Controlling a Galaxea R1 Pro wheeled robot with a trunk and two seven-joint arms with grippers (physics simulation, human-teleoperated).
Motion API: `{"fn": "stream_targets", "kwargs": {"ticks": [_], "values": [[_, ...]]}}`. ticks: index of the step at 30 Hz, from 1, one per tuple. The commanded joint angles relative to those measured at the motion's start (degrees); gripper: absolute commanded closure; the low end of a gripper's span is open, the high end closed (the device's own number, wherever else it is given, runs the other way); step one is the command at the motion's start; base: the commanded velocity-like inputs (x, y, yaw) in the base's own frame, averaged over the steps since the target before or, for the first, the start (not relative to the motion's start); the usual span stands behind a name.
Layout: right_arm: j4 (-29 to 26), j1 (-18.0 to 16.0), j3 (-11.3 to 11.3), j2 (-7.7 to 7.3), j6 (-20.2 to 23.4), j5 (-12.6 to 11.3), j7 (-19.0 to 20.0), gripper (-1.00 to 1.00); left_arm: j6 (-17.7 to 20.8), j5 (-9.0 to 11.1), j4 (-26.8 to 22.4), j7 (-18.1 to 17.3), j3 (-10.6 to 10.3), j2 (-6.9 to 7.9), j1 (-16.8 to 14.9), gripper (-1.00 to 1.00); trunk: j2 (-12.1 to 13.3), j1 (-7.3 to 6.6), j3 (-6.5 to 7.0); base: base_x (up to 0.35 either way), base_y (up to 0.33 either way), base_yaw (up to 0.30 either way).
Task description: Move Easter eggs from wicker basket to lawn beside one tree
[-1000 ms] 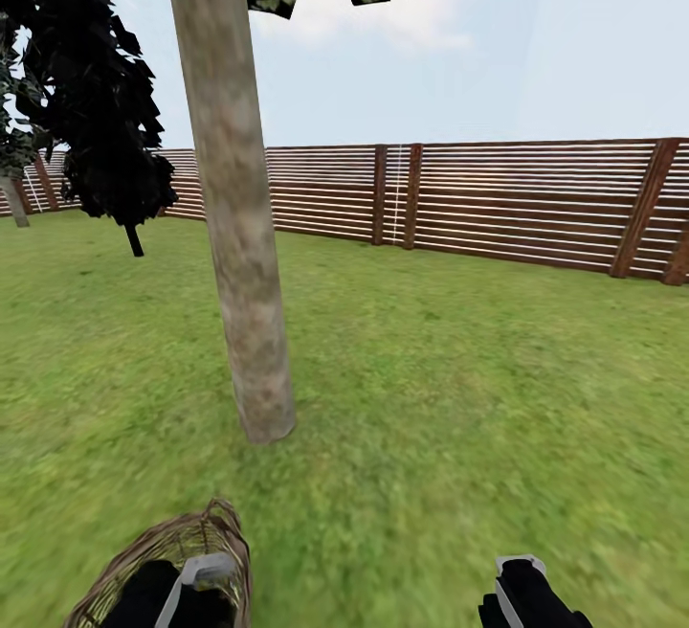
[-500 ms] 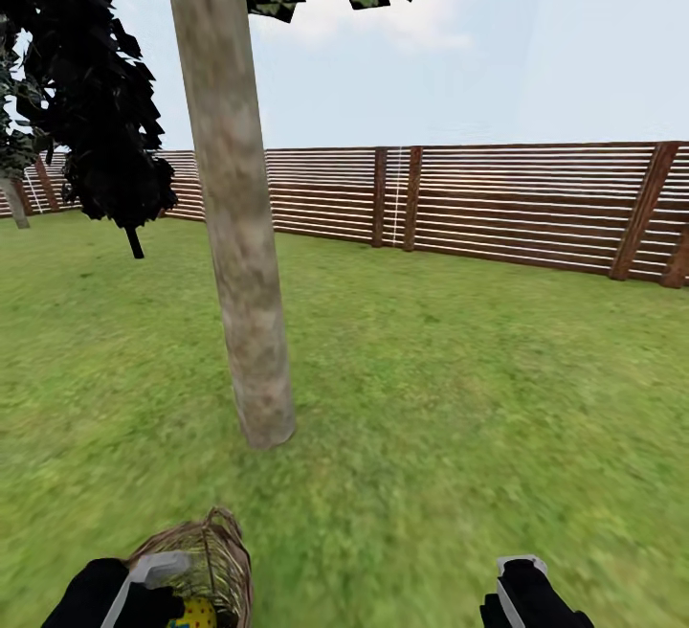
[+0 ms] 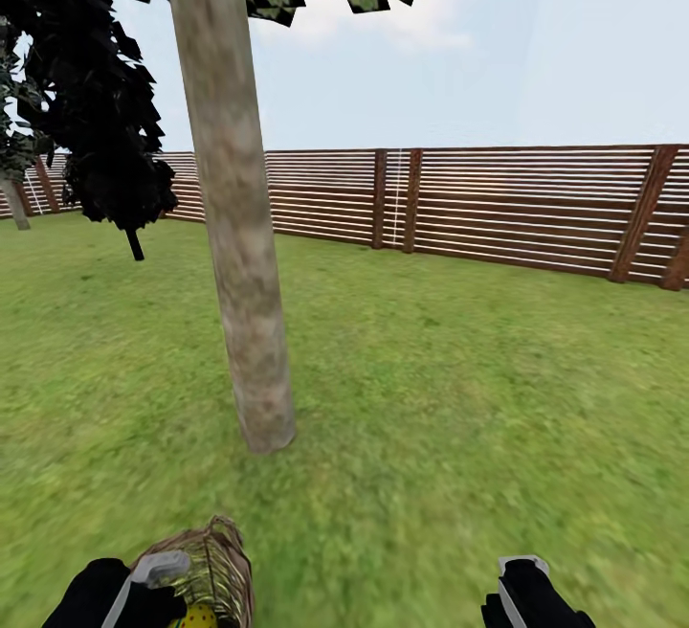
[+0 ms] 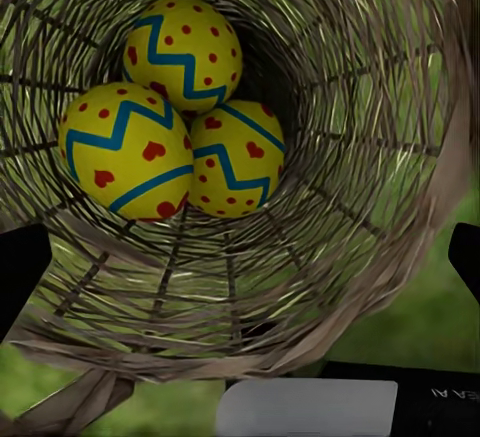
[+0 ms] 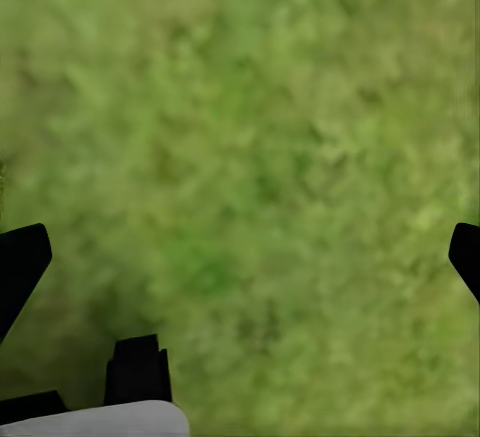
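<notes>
Three yellow Easter eggs (image 4: pixel 182 52) (image 4: pixel 125 150) (image 4: pixel 235 162) with blue zigzags and red dots lie together at the bottom of the brown wicker basket (image 4: pixel 330 257). In the head view the basket (image 3: pixel 218 556) sits on the lawn (image 3: pixel 459 389) at the lower edge, with one egg (image 3: pixel 198 616) peeking out. My left gripper (image 3: pixel 153 578) is at the basket's left side, open, its fingertips (image 4: pixel 20 267) wide apart around the basket mouth. The tree (image 3: pixel 251 302) with a pale trunk stands just beyond the basket. My right gripper (image 3: pixel 522 582) hangs open over bare grass (image 5: pixel 240 157).
A small all-black tree (image 3: pixel 115 130) stands at the back left. A brown slat fence (image 3: pixel 517 207) closes the far side of the garden. Another pale trunk (image 3: pixel 13 199) shows at the far left edge. Grass stretches wide to the right of the tree.
My left arm has shifted left, off the top of the basket, so an egg inside now shows. The right arm has stayed put. The view has tilted slightly.
</notes>
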Motion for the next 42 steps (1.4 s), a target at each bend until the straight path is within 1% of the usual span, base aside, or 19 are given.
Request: {"fn": "stream_targets", "kwargs": {"ticks": [1,3,9,18,30,34,42], "values": [[-0.1,0.0,-0.2,0.04,0.3,0.6,0.2,-1.0,0.2,-0.6,-0.1,-0.5,0.2,-0.03,0.0,-1.0,0.4,-0.23,0.12,0.0,0.0,0.0],[-0.1,0.0,-0.2,0.03,0.3,0.6,0.2,-1.0,0.2,-0.6,-0.1,-0.5,0.2,-0.04,0.0,-1.0,1.2,-0.67,0.48,0.0,0.0,0.0],[-0.1,0.0,-0.3,-0.05,0.2,0.5,0.2,-1.0,0.1,-0.6,-0.1,-0.5,0.2,-0.08,0.0,-1.0,1.2,-0.67,0.48,0.0,0.0,0.01],[-0.3,0.0,-0.3,-0.06,0.2,0.5,0.1,-1.0,0.1,-0.6,-0.1,-0.5,0.2,-0.13,0.0,-1.0,1.2,-0.67,0.48,0.0,0.0,0.201],[-0.3,-0.1,-0.3,-0.06,0.2,0.6,0.1,-1.0,0.0,-0.5,-0.1,-0.4,0.1,-0.21,0.0,-1.0,1.2,-0.67,0.48,0.001,0.0,0.014],[-0.3,0.0,-0.3,-0.06,0.3,0.6,0.1,-1.0,0.0,-0.5,-0.1,-0.4,0.1,-0.18,0.0,-1.0,1.2,-0.67,0.48,0.152,-0.107,0.0],[-0.3,0.0,-0.2,0.02,0.3,0.6,0.1,-1.0,0.1,-0.5,0.2,-0.5,0.3,-0.09,0.0,-1.0,1.2,-0.67,0.48,0.247,-0.219,0.0]]}}
